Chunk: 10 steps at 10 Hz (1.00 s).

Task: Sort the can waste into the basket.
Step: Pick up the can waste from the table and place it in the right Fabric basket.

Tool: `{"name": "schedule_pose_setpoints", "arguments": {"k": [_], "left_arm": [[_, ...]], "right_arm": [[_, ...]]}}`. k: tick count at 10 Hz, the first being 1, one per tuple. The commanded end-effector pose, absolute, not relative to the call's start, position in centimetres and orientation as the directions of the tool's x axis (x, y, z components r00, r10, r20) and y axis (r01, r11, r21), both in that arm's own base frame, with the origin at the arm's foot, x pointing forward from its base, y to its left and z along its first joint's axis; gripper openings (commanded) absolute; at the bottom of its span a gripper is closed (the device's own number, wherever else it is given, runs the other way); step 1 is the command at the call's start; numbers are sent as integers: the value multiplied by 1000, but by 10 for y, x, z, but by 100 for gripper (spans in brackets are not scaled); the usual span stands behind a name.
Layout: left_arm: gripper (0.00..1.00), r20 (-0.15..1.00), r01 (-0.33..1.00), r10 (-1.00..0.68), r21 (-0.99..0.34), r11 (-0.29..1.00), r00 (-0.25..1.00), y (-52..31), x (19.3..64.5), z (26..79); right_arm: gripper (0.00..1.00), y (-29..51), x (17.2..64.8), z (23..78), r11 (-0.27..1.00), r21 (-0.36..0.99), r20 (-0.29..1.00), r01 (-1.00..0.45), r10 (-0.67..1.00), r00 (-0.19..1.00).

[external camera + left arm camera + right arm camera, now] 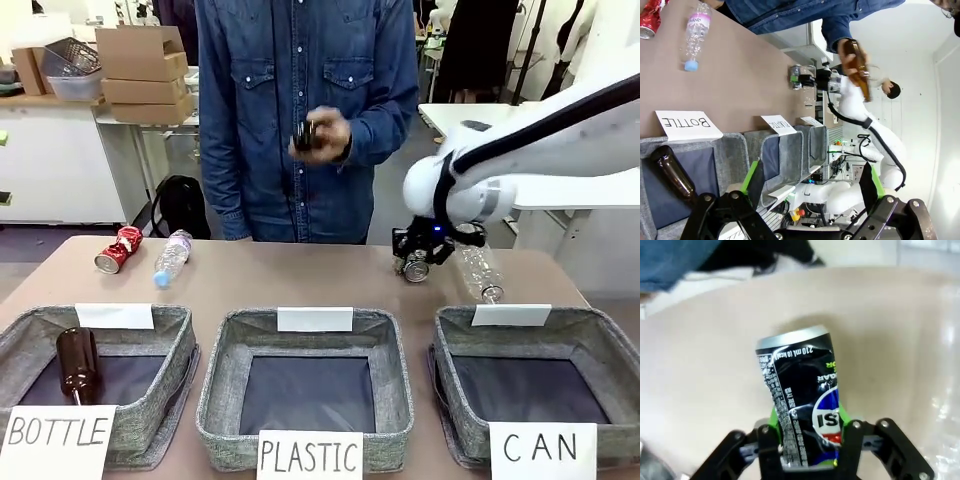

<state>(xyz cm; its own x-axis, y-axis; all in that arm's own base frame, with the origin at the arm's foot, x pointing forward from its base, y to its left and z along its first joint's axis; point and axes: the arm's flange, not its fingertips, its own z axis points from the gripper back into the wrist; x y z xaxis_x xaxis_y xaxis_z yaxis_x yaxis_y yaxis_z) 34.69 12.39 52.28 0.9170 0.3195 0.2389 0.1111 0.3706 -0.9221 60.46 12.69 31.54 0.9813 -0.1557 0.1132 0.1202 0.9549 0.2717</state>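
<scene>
- Clamped between the green pads of the right gripper [807, 422]: dark can [800, 390], silver top pointing away from the wrist and side dented at the grip.
- Same pair seen from the front, right gripper [415, 262] and dark can [412, 268], near the far edge of the table [300, 285] toward its right corner; cannot tell whether lifted clear of the surface.
- Just beside that gripper, toward the right edge: clear bottle [478, 270], lying on its side.
- At the near right corner, well apart from the can: CAN basket [612, 332], dark lining bare, blank tag [510, 315] on the far rim, card [541, 448] reading "CAN" in front.
- Near the far left corner: crushed red can [118, 250], lying beside a plastic bottle [172, 257] with a blue cap.
- Along the near edge, middle and left: PLASTIC basket [215, 400] and BOTTLE basket [172, 365], the latter with a brown bottle [77, 365] inside.
- Outside the front view: left gripper [810, 182], jaws wide apart, nothing between them.
- Beyond the far edge: person in a denim shirt, hand [325, 135] raised at the chest around a second brown bottle [859, 67].
</scene>
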Motion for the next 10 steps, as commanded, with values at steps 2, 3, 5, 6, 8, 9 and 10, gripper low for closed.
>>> {"name": "schedule_pose_setpoints", "arguments": {"k": [2,3,5,6,8,9,10], "left_arm": [[100,259,139,318,-925,354,912,123,347,525],[100,259,139,318,-925,354,912,123,347,525],[100,259,139,318,-925,354,912,123,347,525],[100,259,139,318,-925,354,912,123,347,525],[100,259,139,318,-925,354,912,123,347,525],[100,259,139,318,-925,354,912,123,347,525],[100,259,139,318,-925,354,912,123,347,525]], "right_arm": [[0,22,537,384,791,602,69,109,-188,980],[0,-9,516,410,731,672,77,115,-223,972],[0,-70,465,455,586,802,75,113,-287,955],[0,-91,439,458,592,796,76,124,-301,951],[0,-135,390,446,444,894,64,59,-255,965],[0,-149,377,437,372,928,70,38,-273,960],[0,-145,370,429,376,926,114,39,-376,920]]}}
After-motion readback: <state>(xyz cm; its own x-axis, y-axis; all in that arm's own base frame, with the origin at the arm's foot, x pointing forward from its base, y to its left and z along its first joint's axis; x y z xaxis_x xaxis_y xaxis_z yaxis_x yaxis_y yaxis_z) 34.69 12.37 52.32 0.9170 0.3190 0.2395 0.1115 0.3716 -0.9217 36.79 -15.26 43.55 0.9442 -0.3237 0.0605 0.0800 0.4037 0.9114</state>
